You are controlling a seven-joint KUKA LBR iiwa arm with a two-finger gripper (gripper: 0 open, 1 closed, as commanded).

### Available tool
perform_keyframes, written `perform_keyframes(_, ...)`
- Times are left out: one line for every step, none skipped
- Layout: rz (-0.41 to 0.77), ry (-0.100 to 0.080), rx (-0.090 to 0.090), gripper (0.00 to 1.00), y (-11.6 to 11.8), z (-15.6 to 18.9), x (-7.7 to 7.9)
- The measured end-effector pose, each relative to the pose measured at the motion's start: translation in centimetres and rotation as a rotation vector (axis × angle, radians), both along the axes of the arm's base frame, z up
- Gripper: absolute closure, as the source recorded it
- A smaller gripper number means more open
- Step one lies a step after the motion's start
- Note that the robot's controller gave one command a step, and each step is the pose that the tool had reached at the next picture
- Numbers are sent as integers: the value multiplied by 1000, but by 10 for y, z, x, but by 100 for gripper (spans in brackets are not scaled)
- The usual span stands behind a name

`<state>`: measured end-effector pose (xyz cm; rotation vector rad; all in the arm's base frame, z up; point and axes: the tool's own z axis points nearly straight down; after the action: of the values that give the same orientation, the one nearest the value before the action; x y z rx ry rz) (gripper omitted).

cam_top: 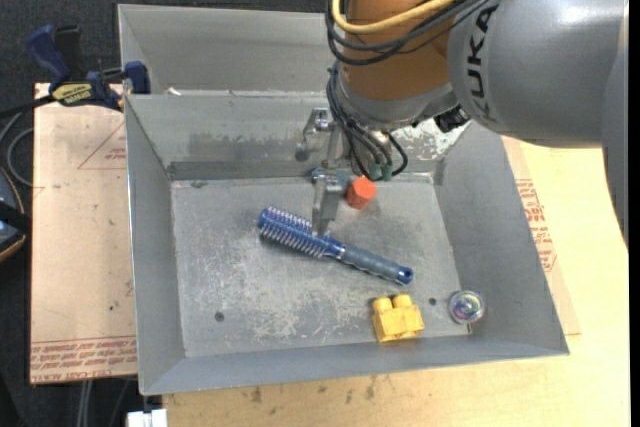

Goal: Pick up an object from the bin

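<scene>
Near the middle of the bin (230,315), the tool (324,225) hung straight down from the arm's orange cover (400,15), with its tip at or just above a blue hairbrush (352,258). The brush lay flat on the bin floor. Its long axis ran from the bristled head at the upper left to the handle end at the lower right. The tool stood over the place where head meets handle, so the brush's length crossed beneath it at a slant. Whether the tool was open or closed could not be told from this angle, and nothing could be seen gripped in it.

A small orange piece (360,192) sat just beside the tool, on its right and a little behind. A yellow block (397,317) and a small shiny ball (465,306) lay well apart from it, near the front right corner. Judged from this, the brush was the likely target, and a grasp across its narrow width looked the better fit.

The only readable writing was on the grey arm (560,45), where part of "KUKA" ran sideways.
</scene>
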<state>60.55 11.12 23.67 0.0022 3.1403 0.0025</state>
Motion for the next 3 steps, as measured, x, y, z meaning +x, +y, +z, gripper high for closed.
perform_keyframes(145, 5, -2, 0, -26, -68, 7)
perform_keyframes(16, -5, 1, 0, -38, -157, -27)
perform_keyframes(16, -6, 1, 100, -38, -155, -26)
